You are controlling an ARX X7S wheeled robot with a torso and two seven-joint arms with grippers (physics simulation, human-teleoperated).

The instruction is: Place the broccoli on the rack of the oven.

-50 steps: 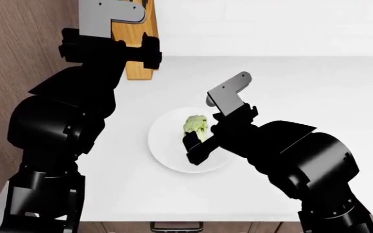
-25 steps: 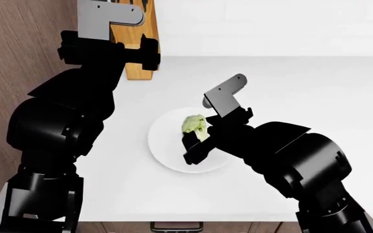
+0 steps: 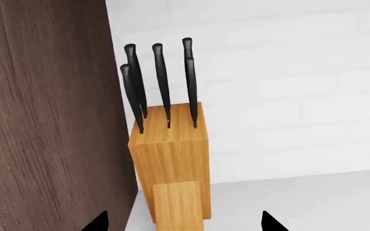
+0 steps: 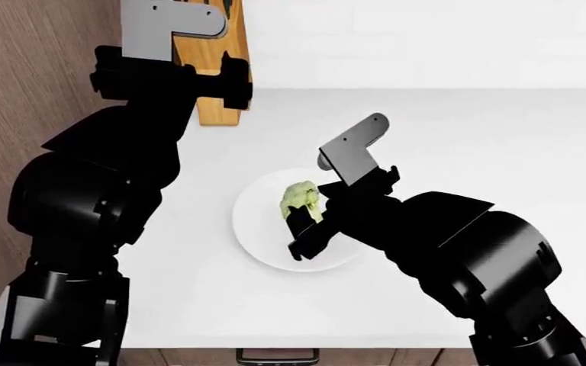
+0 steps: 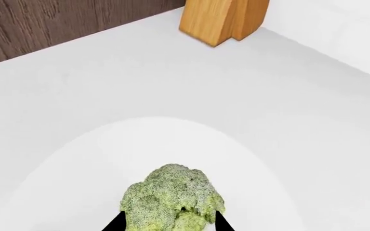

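Observation:
The broccoli (image 4: 299,197) is a small light-green floret over a white plate (image 4: 257,236) on the white counter. My right gripper (image 4: 308,219) reaches in from the right and is shut on the broccoli. In the right wrist view the broccoli (image 5: 172,195) fills the gap of the right gripper (image 5: 169,224), both black tips pressing its sides above the plate (image 5: 75,183). My left gripper (image 3: 183,225) is open and holds nothing, raised at the counter's back left in front of a knife block (image 3: 172,159). The oven and the rack are out of view.
The wooden knife block (image 4: 211,53) with several black-handled knives stands at the back left, against a brown wooden cabinet side (image 4: 28,61). A white brick wall (image 3: 288,96) backs the counter (image 4: 476,137). A drawer handle (image 4: 278,356) shows below the front edge.
The broccoli has shifted slightly left on the plate and turned a little, along with the right gripper. The left arm has barely moved.

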